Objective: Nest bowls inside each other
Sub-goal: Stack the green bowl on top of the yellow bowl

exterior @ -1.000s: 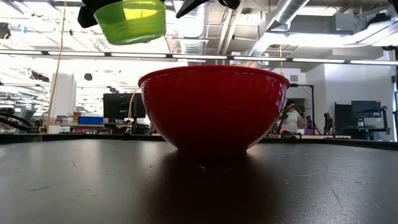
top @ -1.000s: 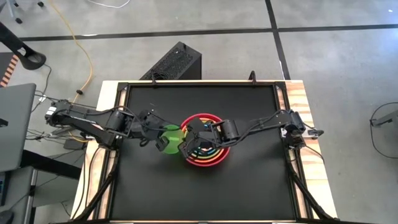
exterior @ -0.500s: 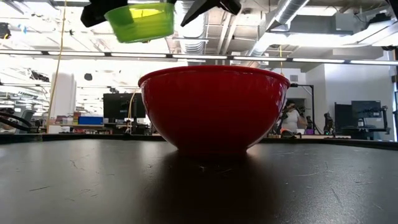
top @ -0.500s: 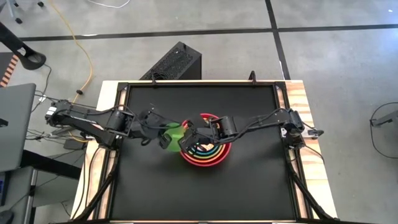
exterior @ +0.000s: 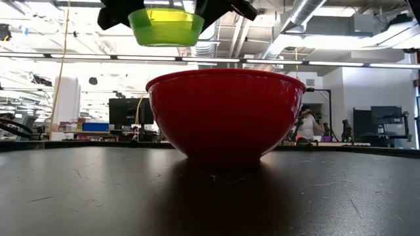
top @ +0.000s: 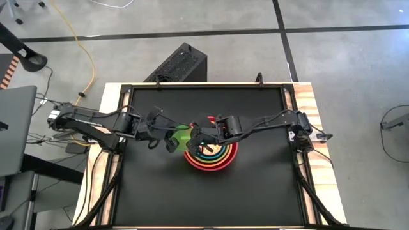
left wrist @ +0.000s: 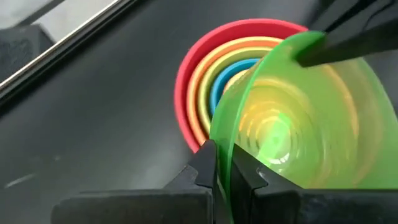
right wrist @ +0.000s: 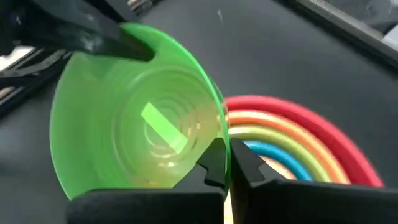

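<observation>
Landmark: red bowl [exterior: 226,115], standing on the bench [exterior: 210,196], with the orange, olive, blue and yellow bowls nested inside it [left wrist: 214,81].
Green bowl [exterior: 165,26]: in the air, above the red bowl's rim on the left arm's side, upright and nearly level in the low view; not yet over the stack's centre.
Left tool [left wrist: 225,168]: clamped on the green bowl's rim, on the side away from the red bowl.
Right tool [right wrist: 225,163]: clamped on the opposite rim, the side toward the red bowl.
Key relation: the nest's open centre lies sideways from the green bowl, toward the right arm, and below it.
Nearer arm: the right arm reaches across the red bowl; the left arm stands outside its rim.
Judgement: one tool probably has to release before lowering.
</observation>
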Robot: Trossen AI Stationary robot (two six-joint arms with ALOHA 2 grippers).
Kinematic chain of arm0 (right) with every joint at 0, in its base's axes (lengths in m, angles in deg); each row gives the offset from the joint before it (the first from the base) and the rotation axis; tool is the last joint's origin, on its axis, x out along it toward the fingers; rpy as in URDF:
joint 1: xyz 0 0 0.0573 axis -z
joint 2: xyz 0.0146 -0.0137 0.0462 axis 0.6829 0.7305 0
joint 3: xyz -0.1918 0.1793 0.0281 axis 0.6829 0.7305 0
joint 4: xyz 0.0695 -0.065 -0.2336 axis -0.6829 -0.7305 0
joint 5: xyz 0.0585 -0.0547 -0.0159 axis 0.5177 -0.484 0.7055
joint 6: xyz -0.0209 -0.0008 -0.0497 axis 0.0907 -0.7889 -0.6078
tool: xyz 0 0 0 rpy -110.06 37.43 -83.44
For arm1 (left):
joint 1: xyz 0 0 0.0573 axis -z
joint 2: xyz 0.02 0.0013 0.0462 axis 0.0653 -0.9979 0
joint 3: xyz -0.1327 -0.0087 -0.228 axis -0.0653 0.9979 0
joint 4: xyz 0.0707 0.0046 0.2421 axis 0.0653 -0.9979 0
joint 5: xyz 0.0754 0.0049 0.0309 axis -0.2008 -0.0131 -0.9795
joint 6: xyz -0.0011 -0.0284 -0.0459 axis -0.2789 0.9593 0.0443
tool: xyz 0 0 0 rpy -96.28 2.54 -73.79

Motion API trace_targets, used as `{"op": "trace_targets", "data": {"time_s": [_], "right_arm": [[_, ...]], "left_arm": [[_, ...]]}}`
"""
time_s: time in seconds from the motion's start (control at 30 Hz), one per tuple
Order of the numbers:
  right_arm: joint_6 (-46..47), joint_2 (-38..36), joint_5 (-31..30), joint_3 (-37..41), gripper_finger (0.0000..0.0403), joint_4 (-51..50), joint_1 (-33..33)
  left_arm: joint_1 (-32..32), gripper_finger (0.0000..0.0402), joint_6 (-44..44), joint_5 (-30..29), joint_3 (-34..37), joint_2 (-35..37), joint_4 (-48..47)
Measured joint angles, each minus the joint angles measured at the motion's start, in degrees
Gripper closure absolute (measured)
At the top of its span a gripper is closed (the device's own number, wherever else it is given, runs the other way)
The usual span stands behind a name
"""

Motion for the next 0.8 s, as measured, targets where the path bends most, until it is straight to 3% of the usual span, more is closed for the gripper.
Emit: {"op": "trace_targets", "data": {"time_s": [0.13,0.27,0.4,0.5,0.6,0.8], "right_arm": [[1.03,-0.20,1.97,-0.19,0.0398,-5.69,0.33],[-2.11,-0.19,5.03,0.19,0.0400,-12.65,0.50],[-2.52,-0.12,5.41,0.83,0.0401,-13.30,0.78],[-2.74,-0.12,4.30,1.52,0.0401,-15.47,1.76],[-4.11,-0.15,4.52,3.41,0.0402,-14.51,3.23],[-9.68,-0.24,11.52,8.40,0.0402,-9.56,6.33]], "left_arm": [[0.07,0.0385,-2.70,1.03,0.00,-0.07,1.87],[0.17,0.0339,-5.68,2.88,-0.09,1.12,2.87],[0.07,0.0293,-6.32,4.13,-0.12,4.28,4.52],[0.49,0.0274,-7.74,2.93,-0.07,9.43,3.52],[1.64,0.0268,-7.66,-2.35,1.59,16.62,2.06],[3.94,0.0271,-1.82,-8.18,10.66,33.00,3.33]]}}
